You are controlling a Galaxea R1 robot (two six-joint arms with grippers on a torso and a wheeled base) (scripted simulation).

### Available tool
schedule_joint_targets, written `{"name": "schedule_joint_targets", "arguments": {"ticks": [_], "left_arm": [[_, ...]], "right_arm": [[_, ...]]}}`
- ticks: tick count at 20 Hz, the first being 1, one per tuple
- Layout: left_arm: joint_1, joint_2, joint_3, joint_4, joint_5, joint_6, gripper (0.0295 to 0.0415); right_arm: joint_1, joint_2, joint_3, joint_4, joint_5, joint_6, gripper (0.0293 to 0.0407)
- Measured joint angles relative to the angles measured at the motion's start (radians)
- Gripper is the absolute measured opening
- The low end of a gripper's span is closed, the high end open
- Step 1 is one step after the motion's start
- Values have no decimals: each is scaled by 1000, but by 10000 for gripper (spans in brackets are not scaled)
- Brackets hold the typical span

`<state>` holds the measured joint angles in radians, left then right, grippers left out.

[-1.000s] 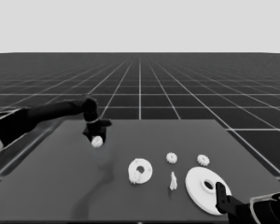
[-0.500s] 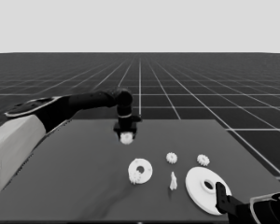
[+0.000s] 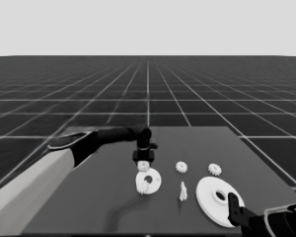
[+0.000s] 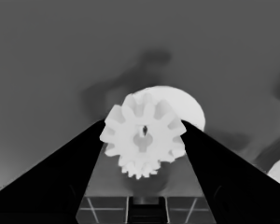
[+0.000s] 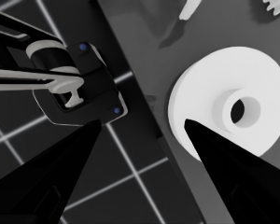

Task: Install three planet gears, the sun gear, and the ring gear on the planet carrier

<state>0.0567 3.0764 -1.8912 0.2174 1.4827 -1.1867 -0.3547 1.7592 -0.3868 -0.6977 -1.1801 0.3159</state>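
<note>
Dark and flat, the table (image 3: 113,197) ends at a gridded floor under a pale band in the head view. The left gripper (image 3: 143,162) hangs over the smaller round part (image 3: 149,181), pinching a gear (image 3: 143,166); two more gears (image 3: 181,167) (image 3: 215,169), a thin white piece (image 3: 183,191) and the larger round part (image 3: 218,201) lie rightward.

Left wrist view: black fingers (image 4: 60,177) clamp the gear (image 4: 143,140).

Right wrist view: the right gripper (image 5: 142,128), parked, stands spread beside the larger round part (image 5: 210,93).

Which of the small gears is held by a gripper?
The gear between the left gripper fingers, just above the smaller round part. The two gears farther right lie free on the table, and one sits on that part.
</note>
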Motion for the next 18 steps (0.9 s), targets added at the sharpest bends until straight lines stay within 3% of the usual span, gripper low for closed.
{"name": "schedule_joint_targets", "arguments": {"ticks": [2, 7, 9, 10, 17, 18], "left_arm": [[46, 19, -58, 36, -26, 32, 312], [65, 30, -91, 52, -41, 49, 312], [66, 31, -93, 52, -42, 50, 372], [66, 31, -93, 53, -42, 50, 381], [66, 31, -93, 53, -43, 51, 385], [-28, -24, 67, -51, 40, -37, 385]], "right_arm": [[0, 0, 0, 0, 0, 0, 385], [0, 0, 0, 0, 0, 0, 385], [0, 0, 0, 0, 0, 0, 385], [0, 0, 0, 0, 0, 0, 385], [0, 0, 0, 0, 0, 0, 385], [0, 0, 0, 0, 0, 0, 385]]}}
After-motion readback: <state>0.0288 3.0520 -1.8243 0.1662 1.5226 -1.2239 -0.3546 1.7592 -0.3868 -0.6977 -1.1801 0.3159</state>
